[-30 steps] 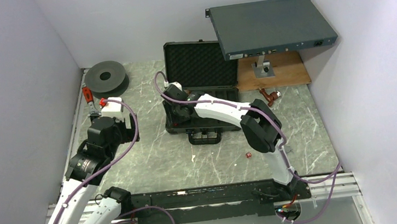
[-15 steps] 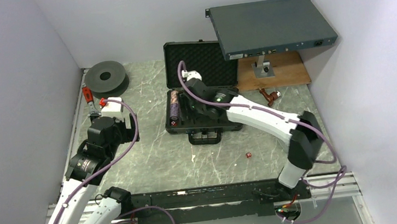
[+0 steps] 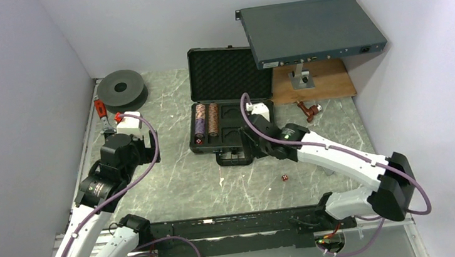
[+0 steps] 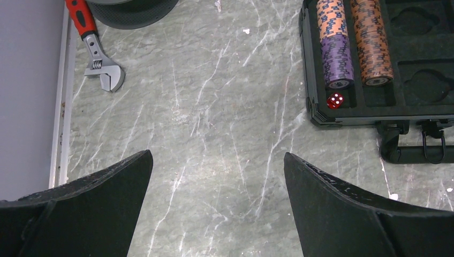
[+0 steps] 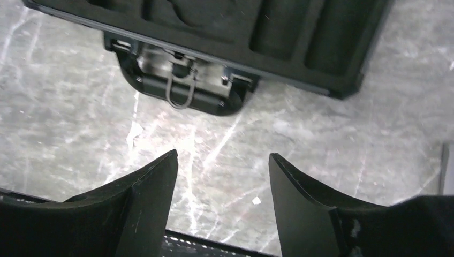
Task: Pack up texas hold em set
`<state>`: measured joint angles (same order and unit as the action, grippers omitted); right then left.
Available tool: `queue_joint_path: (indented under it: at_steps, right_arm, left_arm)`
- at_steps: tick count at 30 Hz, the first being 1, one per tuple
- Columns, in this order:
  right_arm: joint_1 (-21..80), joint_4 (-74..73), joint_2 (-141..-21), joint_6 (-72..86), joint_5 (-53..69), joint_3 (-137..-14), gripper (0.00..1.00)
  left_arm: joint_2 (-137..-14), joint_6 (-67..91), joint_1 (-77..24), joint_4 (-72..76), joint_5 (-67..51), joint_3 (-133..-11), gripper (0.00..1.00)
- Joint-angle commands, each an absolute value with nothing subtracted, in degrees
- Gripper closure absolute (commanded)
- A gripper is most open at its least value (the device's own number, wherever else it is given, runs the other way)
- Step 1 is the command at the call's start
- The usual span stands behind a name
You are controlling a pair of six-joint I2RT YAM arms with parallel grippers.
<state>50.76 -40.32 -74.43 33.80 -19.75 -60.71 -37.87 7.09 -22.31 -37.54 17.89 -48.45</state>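
Observation:
The black briefcase (image 3: 233, 131) lies open mid-table with its egg-crate foam lid (image 3: 229, 73) upright. In the tray's left slots lie a brown and purple chip stack (image 3: 199, 120) and a brown chip stack (image 3: 213, 118), with a red die (image 3: 198, 141) below them. They also show in the left wrist view: the purple chips (image 4: 336, 60), the brown stack (image 4: 371, 43), the die (image 4: 335, 100). Another red die (image 3: 284, 177) lies on the table. My right gripper (image 5: 222, 155) is open and empty, just in front of the case handle (image 5: 182, 95). My left gripper (image 4: 217, 155) is open and empty, left of the case.
A large grey rack box (image 3: 310, 29) stands on a wooden board (image 3: 328, 84) at the back right. A dark spool (image 3: 121, 88) and a red-handled wrench (image 4: 96, 45) lie at the back left. A small brown clamp (image 3: 310, 111) lies right of the case.
My right arm has pulled back from over the tray to the case's front right. This uncovered the two chip stacks. The left arm has not moved.

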Motion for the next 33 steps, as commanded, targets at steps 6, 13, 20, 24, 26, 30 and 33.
queue_joint_path:
  at_steps: [6,13,20,24,26,30,33]
  right_arm:
    - [50.80,-50.14,-63.08,44.81,-23.10,-51.85,0.13]
    - [50.36,-52.47,-60.49,50.28,-23.55,-49.04,0.00]
    - [49.01,-54.87,-61.32,53.22,-25.00,-47.91,0.02]
    - [47.08,-54.76,-61.14,53.29,-23.72,-47.22,0.05]
    - [45.32,-54.38,-60.92,52.95,-22.61,-46.30,0.08]
    - [41.06,-52.93,-60.55,51.76,-18.70,-43.99,0.13]
    - [38.90,-50.70,-60.21,50.41,-15.76,-42.55,0.17]
  left_arm:
    - [-38.05,6.77,-21.97,-36.12,17.08,-48.95,0.01]
    - [-37.31,6.77,-21.97,-36.04,17.01,-48.87,0.01]
    - [-37.56,6.77,-21.97,-36.12,16.65,-48.96,0.01]
    - [-37.44,6.77,-21.97,-36.12,17.03,-48.95,0.01]
    - [-37.43,6.72,-21.97,-36.15,17.04,-48.96,0.01]
    - [-37.50,6.68,-21.97,-36.12,17.03,-48.82,0.01]
    - [-37.54,6.68,-21.97,-36.18,17.04,-48.89,0.01]
